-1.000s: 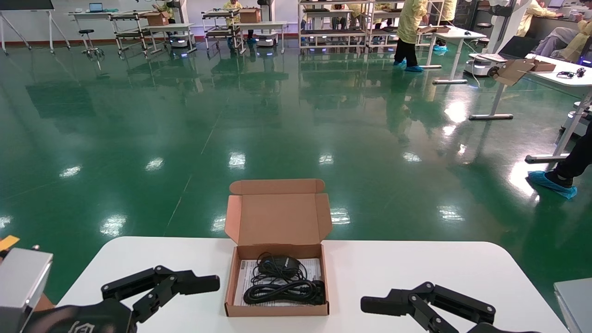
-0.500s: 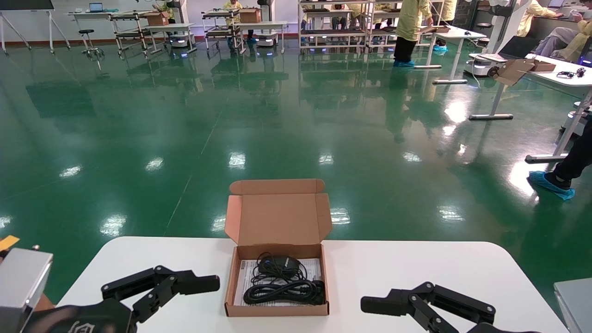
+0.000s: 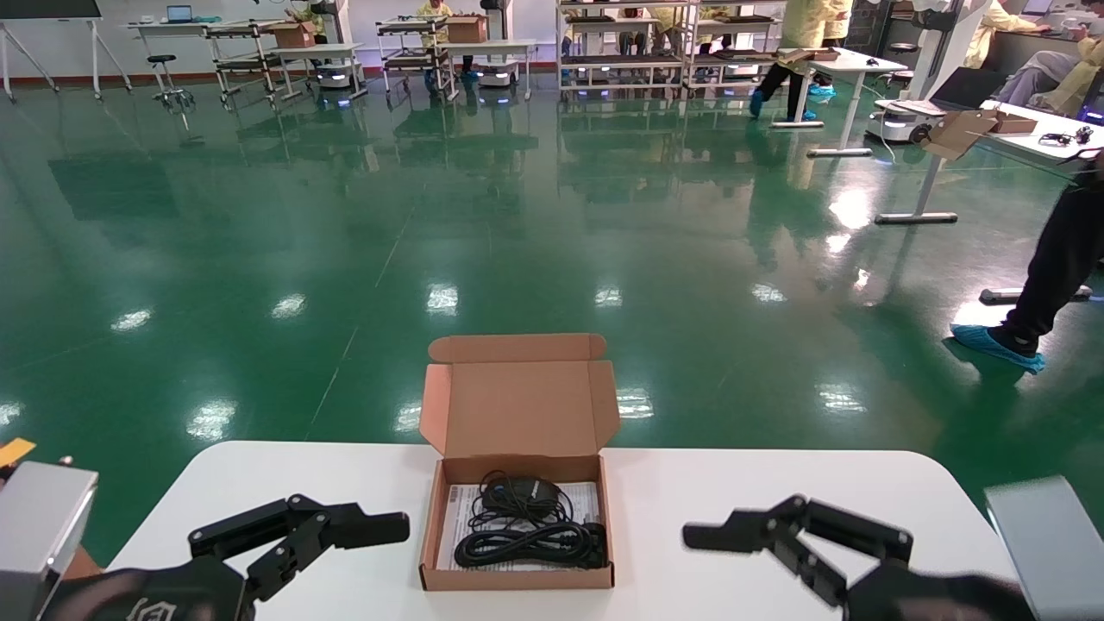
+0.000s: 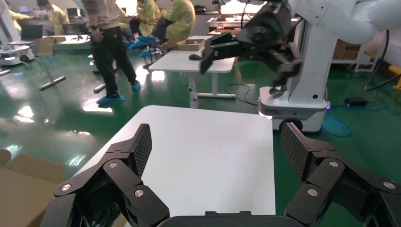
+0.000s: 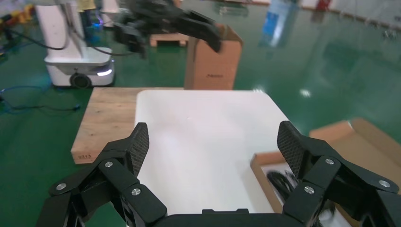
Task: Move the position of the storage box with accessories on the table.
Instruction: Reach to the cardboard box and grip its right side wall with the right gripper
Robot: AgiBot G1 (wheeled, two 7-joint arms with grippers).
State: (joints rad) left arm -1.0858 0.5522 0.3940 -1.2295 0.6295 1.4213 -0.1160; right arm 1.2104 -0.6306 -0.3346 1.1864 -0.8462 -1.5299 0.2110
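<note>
The storage box (image 3: pixel 516 576) sits open in the middle of the white table (image 3: pixel 733 492), its lid (image 3: pixel 517 405) standing up at the far side. Inside lie a black power adapter and a coiled black cable (image 3: pixel 526 545) on a white printed sheet (image 3: pixel 457 517). My left gripper (image 3: pixel 371 530) is open and empty, just left of the box and pointing at it. My right gripper (image 3: pixel 716 539) is open and empty, to the right of the box with a gap between. The right wrist view shows its open gripper (image 5: pixel 213 142), the box wall (image 5: pixel 263 165) and the cable (image 5: pixel 279 182). The left wrist view shows its open gripper (image 4: pixel 216 146) over bare table.
A wooden pallet (image 5: pixel 104 118) and a tall cardboard box (image 5: pixel 210 61) stand beside the table's left end. A person (image 3: pixel 1052 259) walks on the green floor at the far right. Other desks and racks stand far off.
My right gripper has shifted slightly right, still open. The box and my left gripper have not moved. The person at the far right has stepped left.
</note>
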